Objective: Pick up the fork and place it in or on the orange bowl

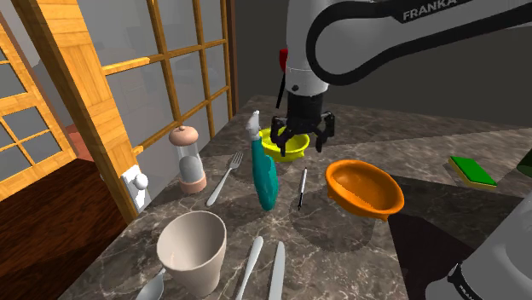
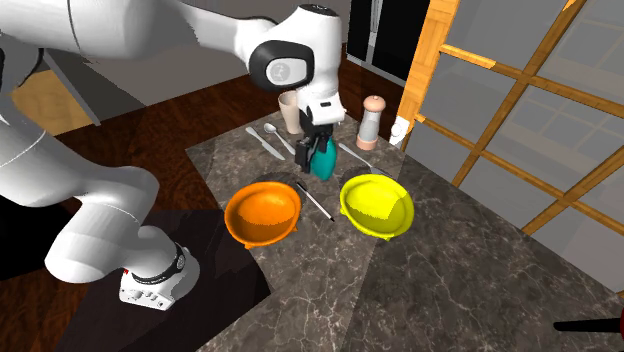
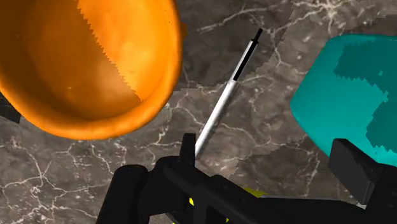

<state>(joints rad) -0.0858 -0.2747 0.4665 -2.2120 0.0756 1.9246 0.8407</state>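
Jaws held apart — teal bottle (image 1: 265, 177) and pen (image 1: 302, 187) sit between fork (image 1: 223, 179) and orange bowl (image 1: 362, 186).

This looks like a home dining corner. A dark veined marble table (image 1: 409, 155) carries a glass-bodied pepper mill (image 1: 187, 160), a beige cup (image 1: 194, 247) and a silver fork (image 1: 223, 181), beside timber-framed glass doors (image 1: 81, 102) and brown wooden flooring (image 1: 51, 213).
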